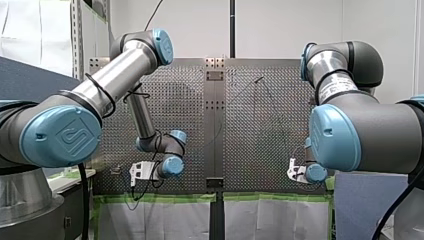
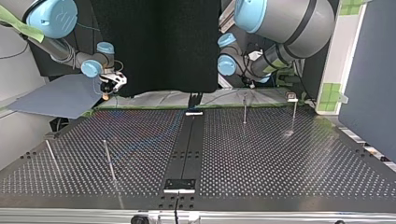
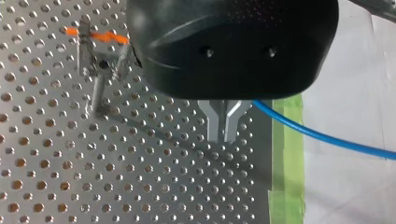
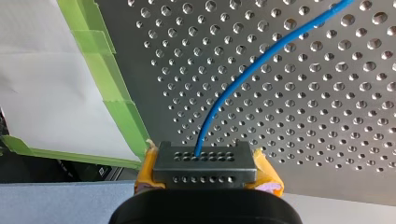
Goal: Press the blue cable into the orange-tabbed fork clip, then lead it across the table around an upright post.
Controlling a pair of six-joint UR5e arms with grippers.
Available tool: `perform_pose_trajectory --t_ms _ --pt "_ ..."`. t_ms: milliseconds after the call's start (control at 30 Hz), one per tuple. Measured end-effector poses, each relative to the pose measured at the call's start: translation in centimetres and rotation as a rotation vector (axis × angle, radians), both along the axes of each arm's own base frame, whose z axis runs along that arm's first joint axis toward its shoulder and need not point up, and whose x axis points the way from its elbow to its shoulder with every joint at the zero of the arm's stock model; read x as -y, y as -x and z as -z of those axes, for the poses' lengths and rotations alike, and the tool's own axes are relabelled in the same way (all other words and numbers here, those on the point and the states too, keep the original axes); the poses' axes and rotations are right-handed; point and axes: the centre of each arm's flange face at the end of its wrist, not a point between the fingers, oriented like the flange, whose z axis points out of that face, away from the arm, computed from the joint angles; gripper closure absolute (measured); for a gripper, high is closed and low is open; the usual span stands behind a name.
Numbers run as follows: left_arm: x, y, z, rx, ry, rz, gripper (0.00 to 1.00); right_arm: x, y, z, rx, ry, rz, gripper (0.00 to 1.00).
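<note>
Well, my left gripper (image 3: 223, 136) hangs over the perforated table (image 3: 70, 177) near its taped edge, its metal fingers drawn together at the tips. The blue cable (image 3: 327, 138) comes out from under the black body just beside the fingers' root and runs across the green tape (image 3: 286, 163) onto the white sheet (image 3: 350, 70) — whether the fingers actually pinch it I cannot tell. The orange-tabbed fork clip (image 3: 99, 44) stands on its short stem beside the gripper, apart from the cable. My right gripper (image 4: 205, 161) is clamped on the cable: its yellow pads (image 4: 264, 170) flank a dark perforated block (image 4: 205, 175), and the cable rises from the block's middle and curves away over the table's holes. In the top view thin upright posts (image 2: 244, 109) stand on the table — two at the view's right, two at its left.
</note>
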Motion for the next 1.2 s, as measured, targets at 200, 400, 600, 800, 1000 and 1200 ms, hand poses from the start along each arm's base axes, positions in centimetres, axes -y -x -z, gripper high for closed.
perform_pose_trajectory --t_ms 200,400,600,800,1000,1200 --pt "0.3 -0.7 -2.2 0.032 0.006 0.008 1.00 0.0 0.0 0.0 0.001 0.000 0.000 1.00" --pt "-0.6 -1.7 -3.2 0.036 0.006 0.009 1.00 0.0 0.0 0.0 -0.001 0.000 0.000 1.00" --pt "-1.2 -2.0 -3.2 0.025 -0.007 0.009 1.00 0.0 0.0 0.0 -0.001 -0.001 0.000 1.00" --pt "-1.1 -2.3 -3.2 0.026 -0.016 0.032 1.00 0.0 0.0 0.0 -0.001 -0.001 0.001 1.00" --pt "-0.8 -2.6 -3.0 0.009 -0.034 0.084 1.00 0.0 0.0 0.0 -0.001 -0.001 0.001 1.00" --pt "-1.9 -3.3 -3.1 -0.027 -0.073 0.098 1.00 0.0 0.0 0.0 -0.002 -0.001 0.000 1.00"
